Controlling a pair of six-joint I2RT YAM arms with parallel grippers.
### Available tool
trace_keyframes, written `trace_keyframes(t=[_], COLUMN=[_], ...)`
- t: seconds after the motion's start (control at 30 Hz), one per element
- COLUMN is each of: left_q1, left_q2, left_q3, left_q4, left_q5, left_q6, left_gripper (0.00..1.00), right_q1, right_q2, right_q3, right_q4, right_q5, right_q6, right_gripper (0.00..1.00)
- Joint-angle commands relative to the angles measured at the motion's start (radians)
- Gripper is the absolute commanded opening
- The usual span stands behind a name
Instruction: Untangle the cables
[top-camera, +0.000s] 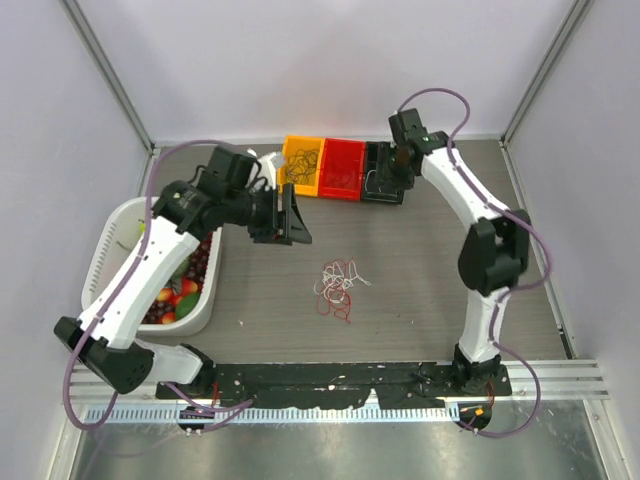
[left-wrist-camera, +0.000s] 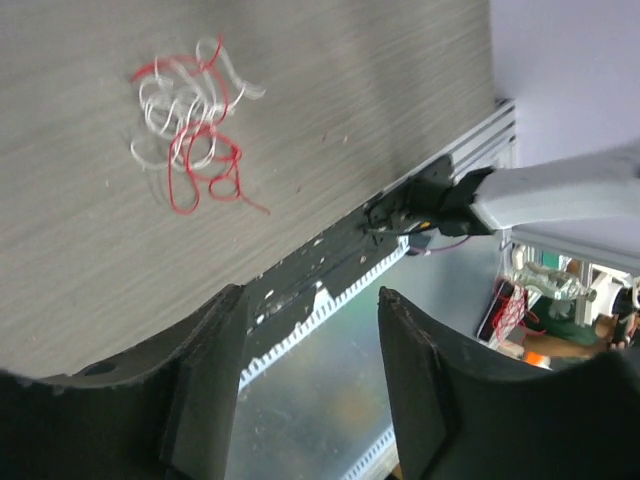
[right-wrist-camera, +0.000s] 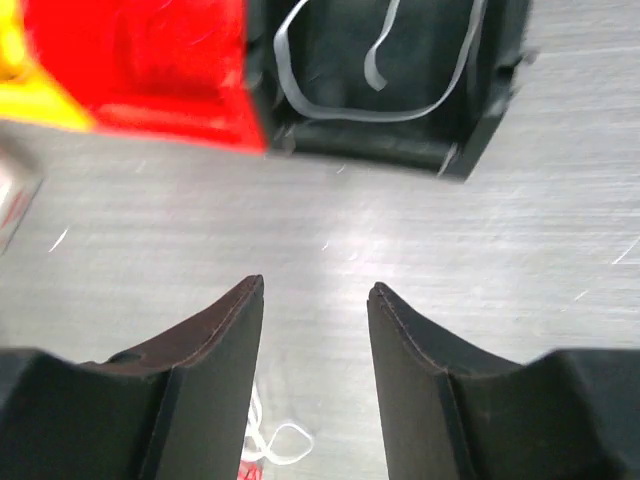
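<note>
Left fingers well apart from cables

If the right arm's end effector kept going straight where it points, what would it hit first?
Likely the grey wood-grain tabletop, just short of the black plastic bin holding a white cable; depth is unclear.

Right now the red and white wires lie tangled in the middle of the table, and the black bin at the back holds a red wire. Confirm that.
One detail is wrong. The wire in the black bin is white, not red, as the right wrist view shows. The red and white wires do lie tangled in the middle of the table.
</note>
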Motion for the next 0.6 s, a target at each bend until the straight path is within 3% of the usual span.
trace_keyframes(t=[0.0,0.07,0.2,0.33,0.47,0.57], left_q1=[0.003,0.003,-0.010,-0.041,-0.108,-0.121], left_q2=[-0.025,-0.034,-0.002,0.110,0.213,0.306], left_q3=[-0.224,-0.360,-0.534,-0.562,-0.515,-0.508], left_q4=[0.190,0.306,0.503,0.635,0.693,0.755], left_q5=[0.088,0.119,0.098,0.122,0.012,-0.014], left_q6=[-0.145,-0.220,-0.296,-0.341,-0.432,-0.525], left_gripper=[0.51,0.43,0.48,0.50,0.57,0.45], right_q1=[0.090,0.142,0.265,0.276,0.265,0.233], right_q2=[-0.334,-0.459,-0.638,-0.697,-0.743,-0.789], right_q3=[-0.305,-0.516,-0.872,-1.018,-1.068,-1.102], right_q4=[0.106,0.224,0.405,0.453,0.433,0.432], right_q5=[-0.243,-0.354,-0.391,-0.338,-0.281,-0.275], right_q6=[0.021,0.069,0.148,0.216,0.256,0.297], right_gripper=[0.51,0.50,0.50,0.50,0.50,0.46])
